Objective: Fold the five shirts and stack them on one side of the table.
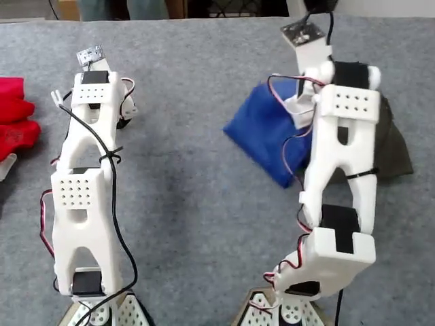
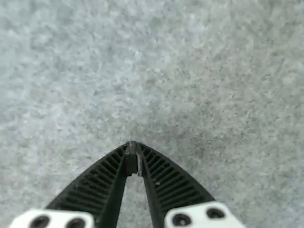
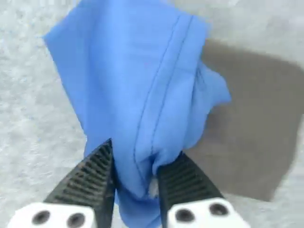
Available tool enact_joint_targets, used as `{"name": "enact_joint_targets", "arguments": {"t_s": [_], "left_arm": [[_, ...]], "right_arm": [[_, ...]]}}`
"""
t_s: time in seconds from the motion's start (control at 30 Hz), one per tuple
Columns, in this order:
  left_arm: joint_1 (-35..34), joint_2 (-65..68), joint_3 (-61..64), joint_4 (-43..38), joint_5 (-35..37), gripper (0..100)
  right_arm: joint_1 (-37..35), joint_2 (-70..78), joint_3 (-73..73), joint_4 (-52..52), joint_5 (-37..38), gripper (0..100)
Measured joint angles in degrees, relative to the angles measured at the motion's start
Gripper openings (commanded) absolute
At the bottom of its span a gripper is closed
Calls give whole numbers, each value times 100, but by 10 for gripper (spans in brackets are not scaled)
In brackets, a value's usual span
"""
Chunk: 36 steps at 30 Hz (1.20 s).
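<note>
Dark shirt (image 1: 397, 153) partly behind right arm (image 1: 343, 129)

No readable text or labels, seemingly, on anything.

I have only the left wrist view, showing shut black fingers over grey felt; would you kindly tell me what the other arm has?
Observer: The right gripper is shut on a bright blue cloth shirt, with fabric pinched between its fingers.
Operator: Thank you. Is anything lying by that shirt?
Observer: Yes, a dark olive-grey shirt lies flat on the grey felt table, and the blue one overlaps its edge.
Operator: And is there any cloth on my side?
Observer: A bunched bright red cloth lies at the table's edge on your arm's side, apart from the left gripper.
</note>
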Motion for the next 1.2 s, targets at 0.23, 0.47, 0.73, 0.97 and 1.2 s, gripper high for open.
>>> {"name": "enact_joint_targets", "arguments": {"t_s": [0.23,0.47,0.73,0.97,1.2], "left_arm": [[0,0,0,0,0,29],[0,0,0,0,0,29],[0,0,0,0,0,29],[0,0,0,0,0,29],[0,0,0,0,0,29]], "right_arm": [[598,0,-387,-35,659,14],[1565,299,-387,-932,941,15],[2092,1160,-633,-1222,976,15],[2365,1266,-862,-1222,976,18],[2426,1556,-870,-1222,1064,291]]}}
